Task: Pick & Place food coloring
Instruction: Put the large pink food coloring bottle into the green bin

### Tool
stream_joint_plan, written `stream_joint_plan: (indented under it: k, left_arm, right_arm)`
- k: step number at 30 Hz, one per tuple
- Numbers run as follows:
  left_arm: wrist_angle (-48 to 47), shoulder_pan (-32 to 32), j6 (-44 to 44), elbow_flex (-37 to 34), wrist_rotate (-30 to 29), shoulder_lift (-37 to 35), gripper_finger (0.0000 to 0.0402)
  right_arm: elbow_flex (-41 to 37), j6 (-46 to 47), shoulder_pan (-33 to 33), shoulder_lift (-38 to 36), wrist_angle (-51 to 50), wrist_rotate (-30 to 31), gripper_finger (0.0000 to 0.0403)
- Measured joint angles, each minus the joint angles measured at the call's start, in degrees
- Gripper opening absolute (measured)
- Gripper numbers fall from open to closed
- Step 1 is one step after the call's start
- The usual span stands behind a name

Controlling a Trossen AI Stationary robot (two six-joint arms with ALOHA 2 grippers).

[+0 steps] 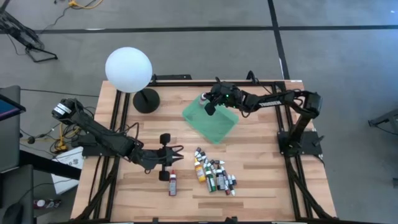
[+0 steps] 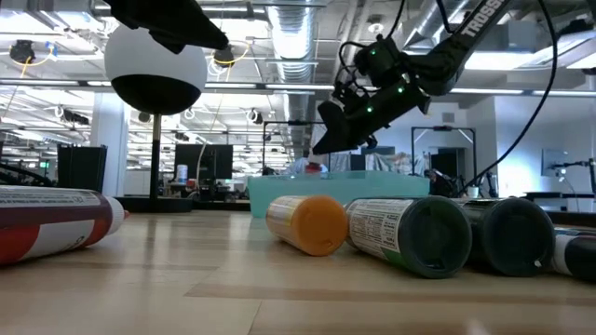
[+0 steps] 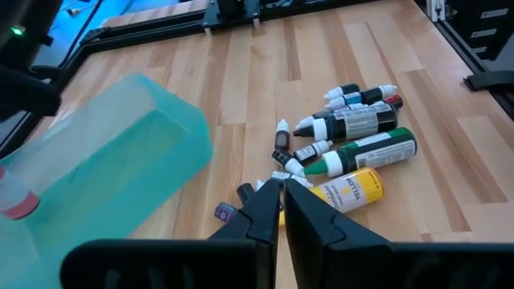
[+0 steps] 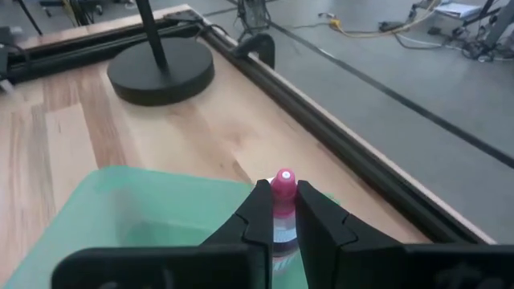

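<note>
Food coloring bottle (image 4: 282, 191), pink-capped, pinched between the fingers of the right gripper (image 4: 279, 210) above the far corner of the green tray (image 1: 211, 123), clear of its floor. Rest of the food coloring (image 1: 214, 174) heaped on the wooden table (image 1: 261, 180) near the front edge, one red-labelled bottle (image 1: 172, 185) lying apart beside the left gripper (image 1: 177, 150), which waits clenched on nothing just short of the heap.

Judged to be the placing step. Best done by lowering the bottle well inside the tray walls before letting go, since a drop from this height near the rim could bounce or roll it out over the corner. Worth shifting inward toward the tray's middle first, away from the lamp base (image 1: 146, 100) beyond. Then straight up and clear, so the cap does not snag a finger.
</note>
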Motion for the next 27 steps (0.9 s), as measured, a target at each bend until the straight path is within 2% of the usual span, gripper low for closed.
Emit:
stream_joint_plan:
  k: [16, 27]
  left_arm:
    - [0.0, 0.4, 0.0, 0.0, -0.2, 0.0, 0.0016]
    - [-0.2, 0.4, -0.7, 0.0, 0.0, 0.0, 0.0016]
  right_arm:
    - [0.1, -1.2, -0.8, 0.8, -0.9, -1.7, 0.0032]
    - [4.6, -1.9, -0.6, 3.8, -5.4, -2.5, 0.0034]
